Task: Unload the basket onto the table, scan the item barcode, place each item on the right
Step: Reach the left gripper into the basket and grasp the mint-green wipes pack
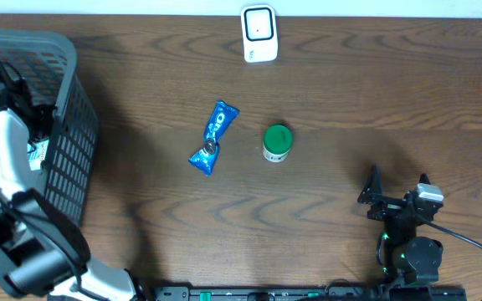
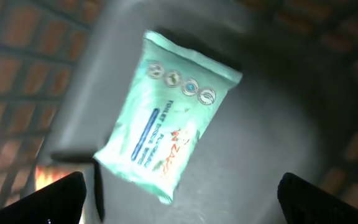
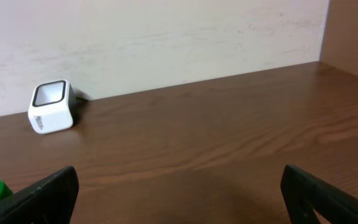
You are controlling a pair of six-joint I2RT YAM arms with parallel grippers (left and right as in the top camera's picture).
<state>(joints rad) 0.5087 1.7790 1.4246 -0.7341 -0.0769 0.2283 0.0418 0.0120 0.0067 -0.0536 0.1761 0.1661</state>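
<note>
**Soft wipes pack lay in the basket**

The wipes pack (image 2: 166, 118) lay flat on the floor of the basket (image 1: 65, 125), below the left gripper (image 2: 180, 198), whose jaws stood wide apart. It looked light, soft and slick, so pinching across its narrow width seemed safest. The right gripper (image 3: 179, 196) gaped too, holding nothing.

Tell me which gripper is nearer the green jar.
Right. The right gripper is right of the jar, toward the front edge; the left gripper is far off, inside the basket.

Dark wooden table (image 1: 350, 92), whitish wall (image 3: 166, 37)
</note>
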